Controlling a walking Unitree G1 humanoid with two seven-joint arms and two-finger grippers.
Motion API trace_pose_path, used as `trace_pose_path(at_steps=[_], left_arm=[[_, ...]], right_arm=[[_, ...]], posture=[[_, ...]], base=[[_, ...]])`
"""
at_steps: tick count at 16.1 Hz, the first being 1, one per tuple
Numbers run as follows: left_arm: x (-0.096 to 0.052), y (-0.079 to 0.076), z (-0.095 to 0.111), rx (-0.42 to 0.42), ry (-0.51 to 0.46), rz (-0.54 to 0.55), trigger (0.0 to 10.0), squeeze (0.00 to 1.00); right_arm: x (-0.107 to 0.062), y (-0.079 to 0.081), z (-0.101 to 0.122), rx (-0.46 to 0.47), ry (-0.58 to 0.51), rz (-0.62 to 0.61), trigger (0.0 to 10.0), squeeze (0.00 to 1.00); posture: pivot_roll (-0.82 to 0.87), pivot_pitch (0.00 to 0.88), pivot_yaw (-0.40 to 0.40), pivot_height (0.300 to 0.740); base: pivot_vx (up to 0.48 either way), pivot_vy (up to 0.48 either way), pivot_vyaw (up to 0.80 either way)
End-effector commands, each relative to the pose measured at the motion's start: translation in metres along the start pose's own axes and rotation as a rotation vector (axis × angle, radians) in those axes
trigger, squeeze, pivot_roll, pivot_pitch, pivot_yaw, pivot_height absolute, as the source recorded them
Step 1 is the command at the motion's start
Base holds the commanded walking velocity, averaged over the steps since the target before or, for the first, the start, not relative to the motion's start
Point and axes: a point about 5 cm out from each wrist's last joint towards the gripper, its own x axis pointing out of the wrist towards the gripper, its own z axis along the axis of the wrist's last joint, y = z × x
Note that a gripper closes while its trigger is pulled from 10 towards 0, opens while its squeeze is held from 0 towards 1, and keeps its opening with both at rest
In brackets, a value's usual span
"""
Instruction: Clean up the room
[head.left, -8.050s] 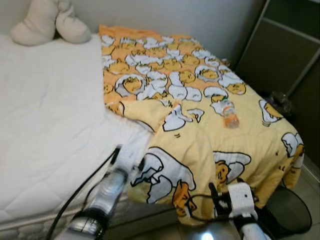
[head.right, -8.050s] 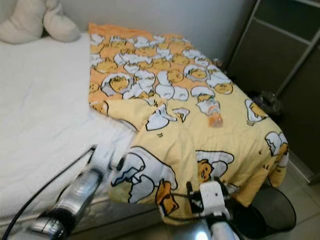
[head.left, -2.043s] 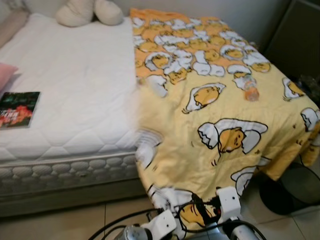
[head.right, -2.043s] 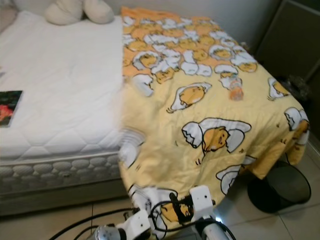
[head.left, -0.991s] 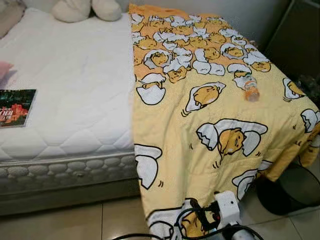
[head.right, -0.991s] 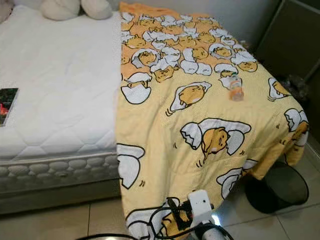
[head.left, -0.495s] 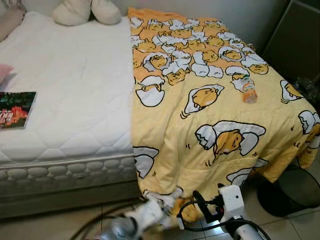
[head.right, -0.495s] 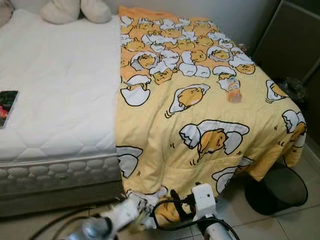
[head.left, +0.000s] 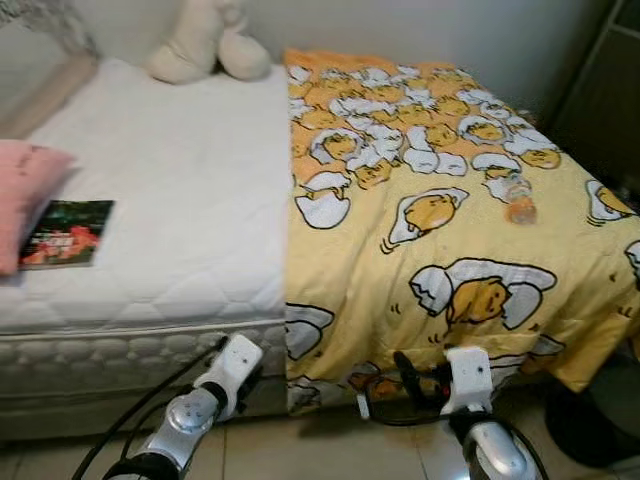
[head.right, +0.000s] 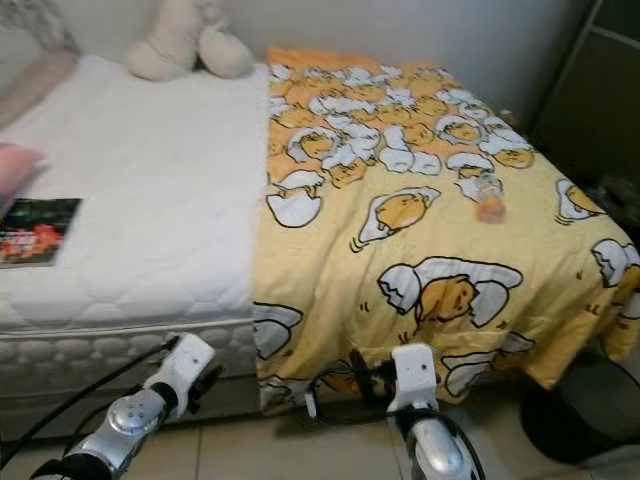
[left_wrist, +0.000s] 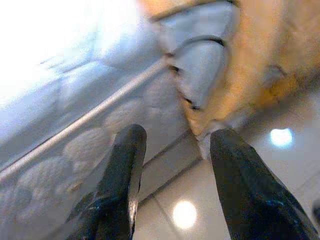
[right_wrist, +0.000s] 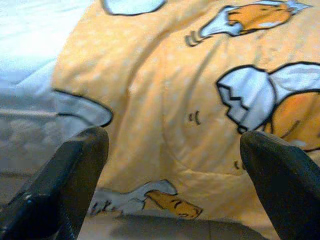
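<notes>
A yellow blanket (head.left: 440, 215) printed with cartoon eggs covers the right half of the bed and hangs over its foot edge. On it, near the right side, lies a small plastic bottle (head.left: 518, 200) of orange drink. My left gripper (left_wrist: 172, 145) is open and empty, low by the mattress side (head.left: 130, 345), just left of the blanket's hanging corner (left_wrist: 210, 125). Facing the hanging blanket (right_wrist: 190, 100), my right gripper (right_wrist: 175, 145) is wide open with nothing in it. Both arms reach forward at the foot of the bed.
A book (head.left: 68, 232) lies on the bare white mattress (head.left: 180, 200) beside a pink pillow (head.left: 25, 190). A cream plush toy (head.left: 205, 45) sits at the head. A dark bin (head.right: 565, 420) stands on the tiled floor at the right, beside a dark cabinet (head.left: 600, 100).
My left gripper has come off the blanket's bottom hem and moved left to the mattress side. The camera has turned left, bringing the pink pillow into view.
</notes>
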Motion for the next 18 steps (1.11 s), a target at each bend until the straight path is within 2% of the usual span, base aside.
trace_pose_path(at_steps=[1, 2, 3, 5, 6, 7, 8, 10, 13, 14, 18], left_arm=[[0.005, 0.020, 0.030, -0.114, -0.145, 0.166, 10.0, 1.00], [0.006, 0.028, 0.040, -0.141, -0.189, 0.236, 10.0, 0.00], [0.007, 0.041, 0.059, -0.195, -0.263, 0.330, 10.0, 0.00], [0.008, 0.049, 0.077, -0.211, -0.318, 0.359, 10.0, 0.00], [0.009, 0.060, 0.103, -0.269, -0.405, 0.378, 10.0, 1.00], [0.010, 0.060, 0.113, -0.272, -0.438, 0.370, 10.0, 1.00], [0.011, 0.055, 0.121, -0.254, -0.465, 0.344, 10.0, 1.00], [0.013, 0.049, 0.125, -0.236, -0.477, 0.324, 10.0, 1.00], [0.019, 0.030, 0.127, -0.281, -0.463, 0.310, 10.0, 1.00], [0.021, 0.023, 0.128, -0.288, -0.458, 0.294, 10.0, 1.00], [0.023, 0.015, 0.125, -0.273, -0.442, 0.251, 10.0, 1.00]], right_arm=[[0.007, -0.014, 0.020, 0.029, -0.098, -0.108, 10.0, 0.00], [0.009, -0.017, 0.028, 0.024, -0.136, -0.138, 10.0, 0.00], [0.013, -0.023, 0.042, -0.007, -0.195, -0.183, 10.0, 0.00], [0.017, -0.027, 0.049, -0.004, -0.214, -0.209, 10.0, 0.00], [0.027, -0.023, 0.047, -0.075, -0.164, -0.201, 10.0, 0.00], [0.030, -0.022, 0.046, -0.075, -0.155, -0.202, 10.0, 0.00], [0.033, -0.020, 0.046, -0.078, -0.150, -0.189, 10.0, 1.00], [0.035, -0.017, 0.047, -0.068, -0.157, -0.175, 10.0, 1.00], [0.041, -0.012, 0.049, -0.066, -0.157, -0.174, 10.0, 1.00], [0.045, -0.007, 0.049, -0.089, -0.147, -0.138, 10.0, 0.00], [0.042, -0.010, 0.048, -0.107, -0.152, -0.135, 10.0, 0.00]], posture=[[0.09, 0.000, 0.008, 0.740], [0.09, 0.000, 0.008, 0.740], [0.09, 0.000, 0.005, 0.740], [0.08, 0.000, 0.005, 0.740], [0.08, 0.000, 0.004, 0.740], [0.08, 0.000, 0.001, 0.740], [0.09, 0.000, -0.005, 0.740], [0.09, 0.000, -0.008, 0.740], [0.10, 0.000, -0.020, 0.740], [0.10, 0.000, -0.022, 0.740], [0.09, 0.000, -0.021, 0.740]], base=[[0.000, 0.000, 0.00], [0.000, 0.000, 0.00], [0.000, 0.000, 0.00], [0.000, 0.000, 0.00], [0.000, -0.480, 0.00], [0.000, -0.480, 0.00], [0.000, -0.472, 0.00], [0.000, -0.469, 0.00], [0.000, -0.451, 0.00], [0.000, -0.450, 0.00], [0.000, -0.450, 0.46]])
